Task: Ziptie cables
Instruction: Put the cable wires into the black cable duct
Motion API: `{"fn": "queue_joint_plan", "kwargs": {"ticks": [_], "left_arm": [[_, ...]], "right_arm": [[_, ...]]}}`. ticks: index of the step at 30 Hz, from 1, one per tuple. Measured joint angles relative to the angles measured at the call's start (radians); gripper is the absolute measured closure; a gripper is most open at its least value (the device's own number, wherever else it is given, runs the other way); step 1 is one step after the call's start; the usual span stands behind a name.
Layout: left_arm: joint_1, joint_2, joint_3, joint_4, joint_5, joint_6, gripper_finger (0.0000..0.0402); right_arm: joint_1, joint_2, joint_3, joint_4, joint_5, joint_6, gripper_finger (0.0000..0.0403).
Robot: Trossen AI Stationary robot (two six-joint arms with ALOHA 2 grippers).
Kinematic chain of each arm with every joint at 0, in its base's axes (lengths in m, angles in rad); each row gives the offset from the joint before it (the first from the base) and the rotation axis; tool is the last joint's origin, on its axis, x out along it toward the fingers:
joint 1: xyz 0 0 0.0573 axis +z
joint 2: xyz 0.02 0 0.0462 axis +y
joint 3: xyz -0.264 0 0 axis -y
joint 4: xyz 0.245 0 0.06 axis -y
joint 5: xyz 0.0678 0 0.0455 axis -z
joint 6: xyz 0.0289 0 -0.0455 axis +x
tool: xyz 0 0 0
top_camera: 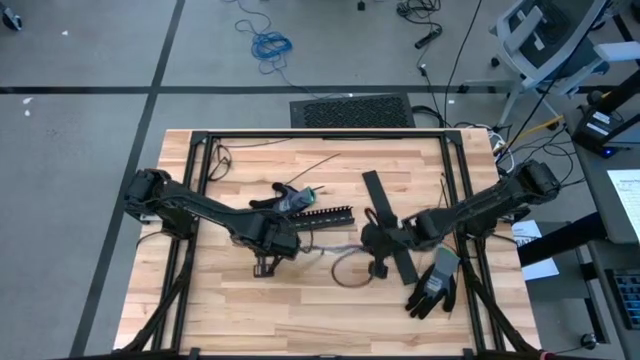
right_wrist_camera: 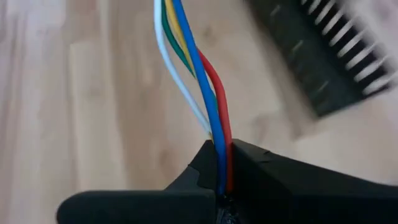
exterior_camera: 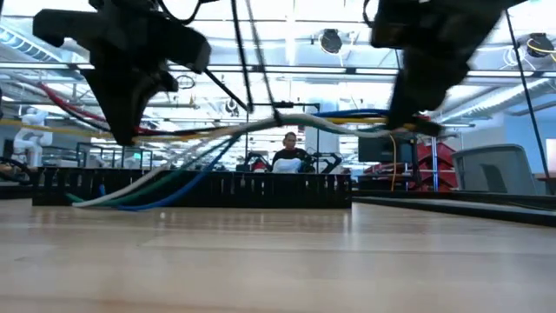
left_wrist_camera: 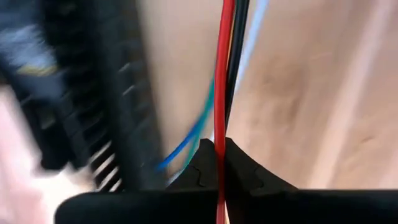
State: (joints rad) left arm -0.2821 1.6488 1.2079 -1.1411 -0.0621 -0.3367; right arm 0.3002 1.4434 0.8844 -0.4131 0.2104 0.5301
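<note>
Cables [exterior_camera: 287, 122] limp, light, sagging between left gripper [left_wrist_camera: 219, 163] and right gripper [right_wrist_camera: 222, 163], both clamped on them; grip near ends.

multicoloured cables [right_wrist_camera: 205, 93], black slotted duct [top_camera: 322, 214]

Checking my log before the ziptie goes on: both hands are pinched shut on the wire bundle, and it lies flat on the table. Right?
Not quite. Both the left hand and the right hand are shut on the cables, but the low view shows the bundle lifted off the table, strung between the two hands, with only its far end drooping toward the black slotted duct.
</note>
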Motion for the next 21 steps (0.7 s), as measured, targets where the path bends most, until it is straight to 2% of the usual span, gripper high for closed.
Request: {"fn": "queue_joint_plan", "kwargs": {"ticks": [3, 7, 10, 17, 21], "left_arm": [[0.007, -0.038, 0.0, -0.069, -0.044, -0.036, 0.0398], [0.008, -0.094, 0.0, -0.113, -0.051, -0.106, 0.0398], [0.004, -0.121, -0.002, -0.102, -0.054, -0.172, 0.0398], [-0.015, -0.124, -0.004, -0.083, -0.133, -0.244, 0.0398], [-0.039, -0.141, -0.004, 0.039, -0.152, -0.272, 0.0398]], "right_arm": [[-0.081, 0.0, 0.0, 0.035, -0.011, -0.081, 0.0403], [-0.163, 0.0, 0.038, 0.038, -0.081, -0.181, 0.0403], [-0.191, 0.0, 0.106, -0.018, -0.107, -0.253, 0.0403], [-0.229, 0.0, 0.305, -0.133, -0.111, -0.366, 0.0403], [-0.242, 0.001, 0.422, -0.186, -0.106, -0.386, 0.0403]]}}
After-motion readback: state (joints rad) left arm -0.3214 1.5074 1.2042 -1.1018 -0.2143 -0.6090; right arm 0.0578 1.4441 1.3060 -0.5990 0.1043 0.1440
